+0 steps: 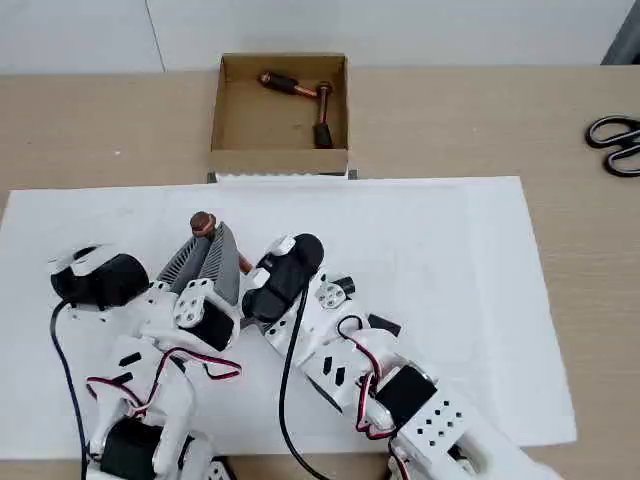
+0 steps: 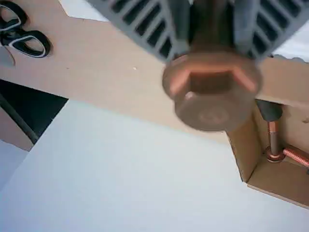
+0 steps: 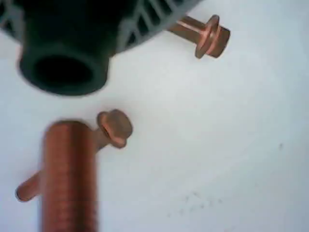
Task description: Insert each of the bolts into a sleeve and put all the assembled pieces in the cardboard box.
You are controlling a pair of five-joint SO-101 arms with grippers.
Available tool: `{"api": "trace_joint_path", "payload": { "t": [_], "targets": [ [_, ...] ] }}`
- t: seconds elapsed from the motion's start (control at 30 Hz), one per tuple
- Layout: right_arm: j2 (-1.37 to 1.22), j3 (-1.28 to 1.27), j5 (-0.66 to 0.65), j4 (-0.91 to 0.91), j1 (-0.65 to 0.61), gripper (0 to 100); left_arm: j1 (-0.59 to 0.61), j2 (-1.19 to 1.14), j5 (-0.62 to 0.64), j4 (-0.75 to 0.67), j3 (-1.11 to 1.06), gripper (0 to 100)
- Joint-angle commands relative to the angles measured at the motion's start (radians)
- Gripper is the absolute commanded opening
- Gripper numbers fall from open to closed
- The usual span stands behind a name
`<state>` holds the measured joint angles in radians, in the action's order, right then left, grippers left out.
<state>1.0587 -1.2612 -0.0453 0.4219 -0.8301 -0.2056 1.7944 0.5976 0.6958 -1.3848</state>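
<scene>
My left gripper [image 2: 212, 24] is shut on a copper bolt [image 2: 212, 92], whose hex head points away from the fingers. In the high view this gripper [image 1: 205, 255] stands over the white paper with the bolt head [image 1: 203, 222] toward the cardboard box [image 1: 229, 120]. My right gripper [image 3: 67, 24] is shut on a black sleeve [image 3: 63, 67] with its bore showing. The held bolt's threaded shaft [image 3: 70, 174] hangs close beside the sleeve's mouth, outside it. Two loose bolts [image 3: 111, 129] [image 3: 203, 35] lie on the paper below. Two assembled pieces [image 1: 300, 95] lie in the box.
A white paper sheet [image 1: 430, 260] covers the table's middle. Black scissors [image 1: 615, 145] lie at the far right on the bare wood. The right arm's black wrist housing [image 1: 288, 272] sits close beside the left gripper.
</scene>
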Motion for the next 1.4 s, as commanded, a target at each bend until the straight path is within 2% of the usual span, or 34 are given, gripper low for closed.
{"api": "trace_joint_path", "payload": {
  "t": [0.0, 0.33, 0.47, 0.67, 0.93, 1.2, 1.37],
  "targets": [
    [0.015, 0.014, -0.012, -0.025, -0.005, 0.4, -0.003, 0.014, -0.002, 0.008, 0.005, 1],
    [0.016, 0.063, -0.015, -0.025, -0.033, 0.4, -0.005, 0.017, 0.0, 0.008, -0.05, 1],
    [0.016, 0.064, -0.072, -0.025, -0.031, 0.4, -0.005, 0.017, 0.0, 0.008, -0.054, 1],
    [0.016, 0.064, -0.075, -0.027, -0.031, 0.4, -0.009, 0.017, 0.0, 0.009, -0.054, 1],
    [0.016, 0.064, -0.075, -0.027, -0.031, 0.4, -0.124, 0.018, 0.04, 0.1, -0.05, 1],
    [0.016, 0.069, -0.075, -0.027, -0.03, 0.4, -0.121, 0.018, 0.034, 0.098, -0.048, 1],
    [0.016, 0.086, -0.077, -0.027, -0.03, 0.4, -0.014, 0.018, 0.034, 0.069, -0.048, 1]
  ]
}}
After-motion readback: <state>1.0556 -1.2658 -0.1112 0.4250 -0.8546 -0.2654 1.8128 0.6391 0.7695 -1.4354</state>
